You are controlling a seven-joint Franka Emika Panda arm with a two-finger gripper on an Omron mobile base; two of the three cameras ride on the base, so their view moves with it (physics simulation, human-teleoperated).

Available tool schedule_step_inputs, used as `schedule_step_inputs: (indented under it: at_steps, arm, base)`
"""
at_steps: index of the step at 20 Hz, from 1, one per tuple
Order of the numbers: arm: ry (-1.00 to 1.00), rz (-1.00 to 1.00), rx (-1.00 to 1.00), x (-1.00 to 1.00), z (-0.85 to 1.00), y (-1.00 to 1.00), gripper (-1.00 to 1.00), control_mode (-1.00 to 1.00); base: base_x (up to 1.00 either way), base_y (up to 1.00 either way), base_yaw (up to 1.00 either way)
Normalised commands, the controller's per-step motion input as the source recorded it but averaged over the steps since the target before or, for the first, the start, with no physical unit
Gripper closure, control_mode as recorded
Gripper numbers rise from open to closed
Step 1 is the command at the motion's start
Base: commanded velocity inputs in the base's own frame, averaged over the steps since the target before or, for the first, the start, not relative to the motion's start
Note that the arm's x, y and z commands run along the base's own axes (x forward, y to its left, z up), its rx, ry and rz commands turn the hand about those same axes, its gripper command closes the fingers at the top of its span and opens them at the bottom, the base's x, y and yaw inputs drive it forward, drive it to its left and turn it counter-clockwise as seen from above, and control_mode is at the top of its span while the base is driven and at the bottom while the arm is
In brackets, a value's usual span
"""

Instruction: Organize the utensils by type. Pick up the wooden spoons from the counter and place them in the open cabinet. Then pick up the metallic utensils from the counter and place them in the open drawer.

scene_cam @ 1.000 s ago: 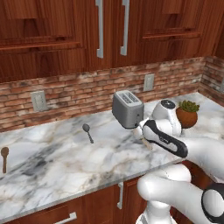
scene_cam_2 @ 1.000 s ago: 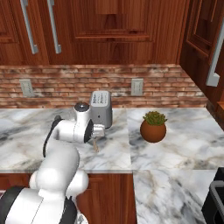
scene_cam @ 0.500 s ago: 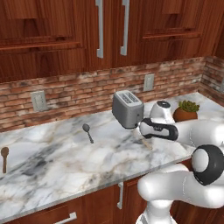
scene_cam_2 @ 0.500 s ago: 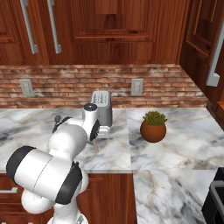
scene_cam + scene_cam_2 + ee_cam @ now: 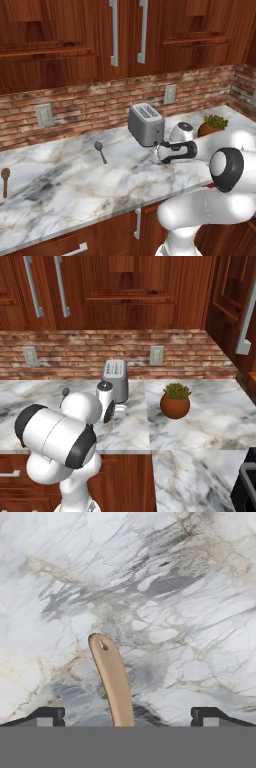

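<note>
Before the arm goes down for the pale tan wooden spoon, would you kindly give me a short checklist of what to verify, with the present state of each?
1. Gripper open: ok, jaws stand wide apart.
2. Pale tan wooden spoon between the fingertips: ok, its handle lies midway in the hand view.
3. Spoon lying free on the white-grey marble counter: ok, nothing touches it.
4. Spoon's bowl end in sight: cannot tell, it is cut off at the bottom edge.
5. Silver toaster clear of the arm: cannot tell, it stands close behind the wrist.
</note>
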Motion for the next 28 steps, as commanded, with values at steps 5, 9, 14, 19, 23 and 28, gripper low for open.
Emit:
schedule_step_inputs:
  at_steps: [5,9,14,19,23,28]
  arm:
    - [-0.07,0.0,0.0,0.2,-0.17,0.0,-1.0,-1.0]
    - [-0.02,0.0,-0.01,0.3,-0.27,0.0,-1.0,-1.0]
    - [0.0,0.0,-0.03,0.33,-0.32,0.0,-1.0,-1.0]
    - [0.0,0.0,-0.01,0.2,-0.43,0.0,1.0,-1.0]
    - [0.0,0.0,0.0,0.06,-0.49,0.0,1.0,-1.0]
    - [0.0,0.0,0.0,0.0,-0.47,0.0,1.0,-1.0]
  base:
    - [0.0,0.0,0.0]
    - [0.0,0.0,0.0]
    - [0.0,0.0,0.0]
    - [0.0,0.0,0.0]
    - [0.0,0.0,0.0]
    - [0.0,0.0,0.0]
